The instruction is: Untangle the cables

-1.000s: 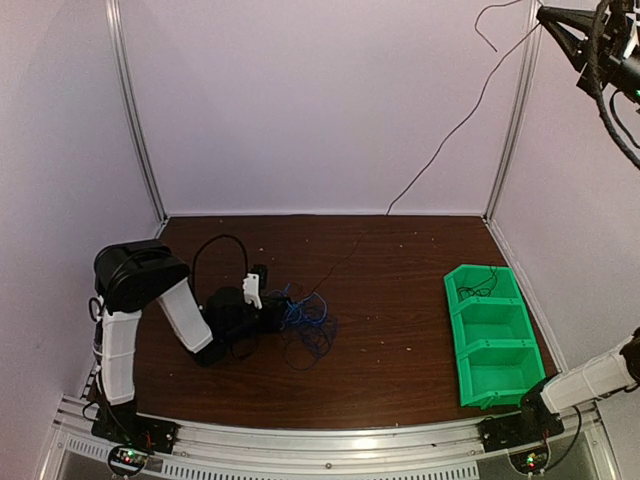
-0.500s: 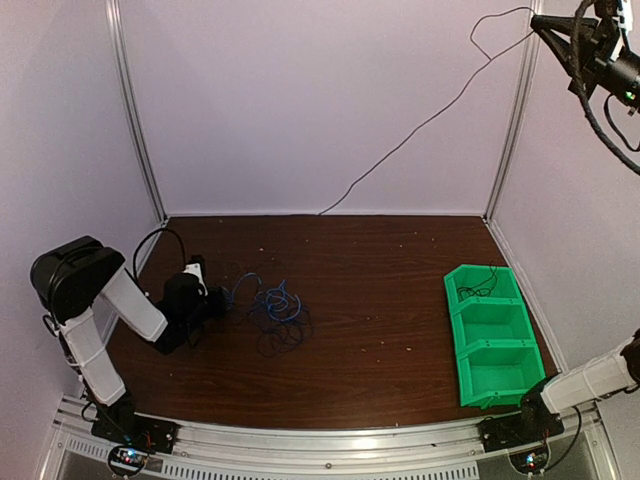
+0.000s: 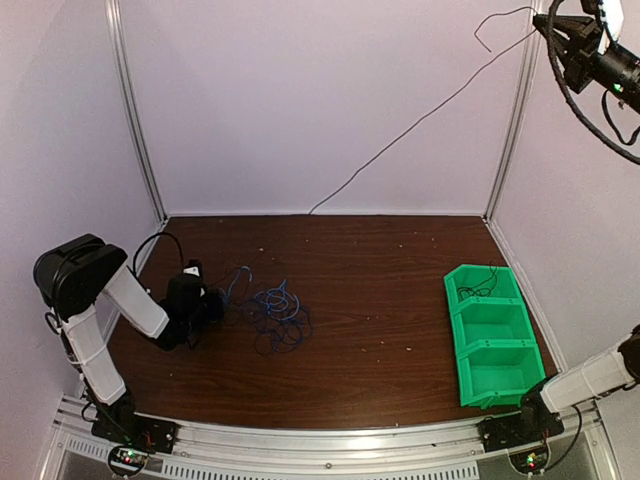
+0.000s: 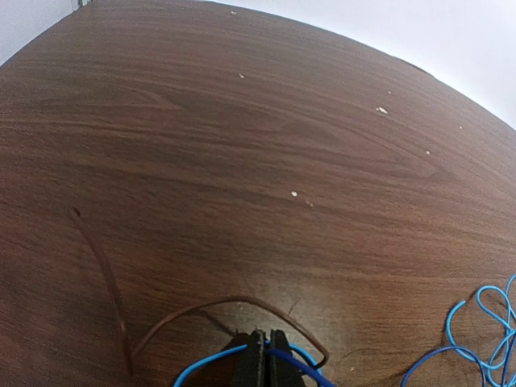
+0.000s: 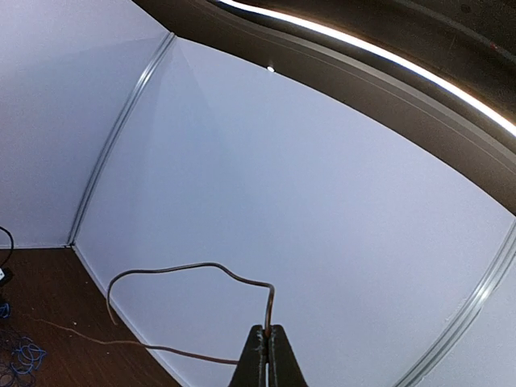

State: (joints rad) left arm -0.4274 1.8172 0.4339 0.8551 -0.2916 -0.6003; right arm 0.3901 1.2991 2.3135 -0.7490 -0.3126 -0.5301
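Thin dark wire (image 5: 193,265): long axis 2–8 o'clock, top end clamped by right gripper (image 5: 265,339). Left gripper (image 4: 265,356) pinches thin blue wire (image 4: 211,359).

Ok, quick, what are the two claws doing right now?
Left claw: closed on a blue cable.
Right claw: closed on a thin dark cable, held up high.

- Cable tangle (image 3: 272,312): thin bright blue and black wires in loose overlapping loops, lying flat on the left part of the counter (image 3: 400,330).
- Single dark cable (image 3: 400,140): rises diagonally from the counter's rear edge to the upper right; free end curled.
- Thin black cable (image 3: 484,288): lies loosely in the far compartment of the green bin (image 3: 455,320).
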